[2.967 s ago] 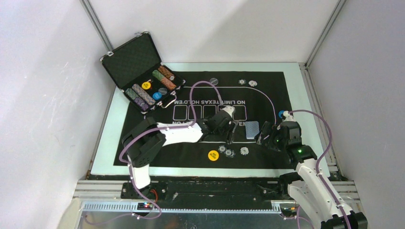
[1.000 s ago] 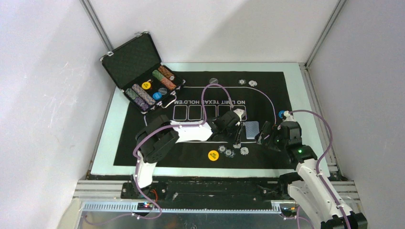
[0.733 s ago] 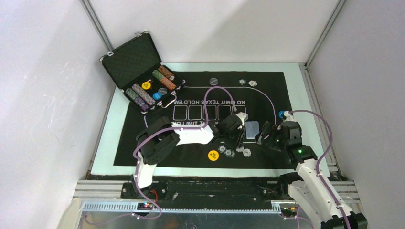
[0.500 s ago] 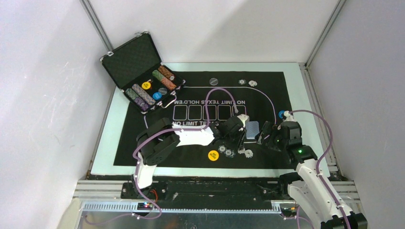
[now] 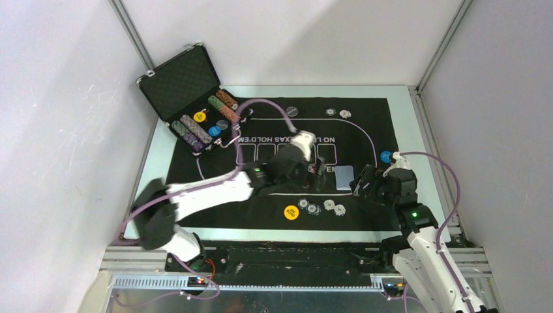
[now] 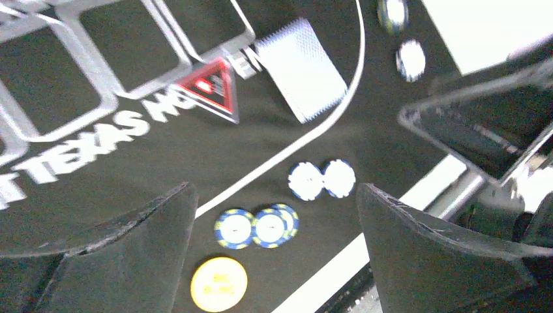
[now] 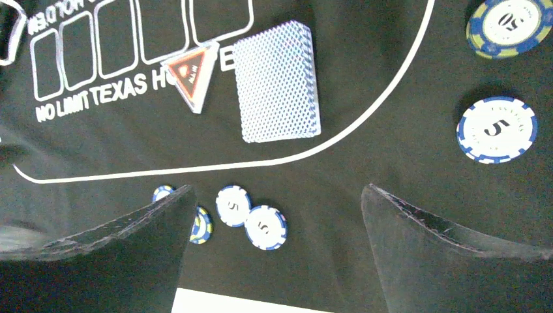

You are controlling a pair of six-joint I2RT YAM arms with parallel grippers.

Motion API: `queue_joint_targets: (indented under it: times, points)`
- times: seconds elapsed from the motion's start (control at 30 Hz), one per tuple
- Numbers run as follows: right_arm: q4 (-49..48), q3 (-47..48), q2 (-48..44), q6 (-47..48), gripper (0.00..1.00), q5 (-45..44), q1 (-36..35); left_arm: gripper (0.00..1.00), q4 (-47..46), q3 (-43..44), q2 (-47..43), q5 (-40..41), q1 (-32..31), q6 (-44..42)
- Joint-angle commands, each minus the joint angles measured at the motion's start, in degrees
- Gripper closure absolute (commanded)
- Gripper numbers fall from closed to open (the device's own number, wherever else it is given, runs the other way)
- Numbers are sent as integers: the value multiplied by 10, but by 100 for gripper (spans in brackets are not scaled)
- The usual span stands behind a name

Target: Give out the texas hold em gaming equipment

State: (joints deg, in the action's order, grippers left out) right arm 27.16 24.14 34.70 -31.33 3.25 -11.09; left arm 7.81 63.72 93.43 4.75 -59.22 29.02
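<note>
White chips point(image 6: 306, 180) now a pair; left pincer point(image 6: 275, 192) released, drawn back; right pincer point(image 7: 277, 190) agape.

I'm seeing the blue-backed deck point(image 7: 277, 81) lying face down as a squared stack on my mat point(image 5: 381, 107), right of centre. The red-black triangle marker point(image 7: 192, 72) is lying flat just beside it, towards the mat's middle. By the mat's near edge a yellow disc point(image 5: 291, 212) is lying flat. Next to it five small chips are sitting in a row: three blue-and-yellow ones point(image 6: 233, 228) touching, then two white-and-blue fives point(image 7: 265, 227) touching. Two more chips point(image 5: 331, 112) and a dark disc point(image 5: 291, 111) are resting along the far edge.
</note>
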Motion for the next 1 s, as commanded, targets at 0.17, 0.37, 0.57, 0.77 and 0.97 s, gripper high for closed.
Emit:
queue_joint_targets:
  times: [0.17,0.37,0.57,0.77,0.97]
  points:
    - [-106,26,-20,-13,0,120,4,0,143,-174,-339,299,131,98]
    - [-85,120,112,35,0,25,-110,0,246,-316,-501,363,219,209]
    - [-49,248,326,107,0,-68,-207,0,201,-395,-589,338,230,214]
    - [12,398,560,92,0,-103,-212,0,200,-405,-594,315,230,215]
    - [19,469,671,69,0,-141,-219,0,192,-414,-613,306,230,212]
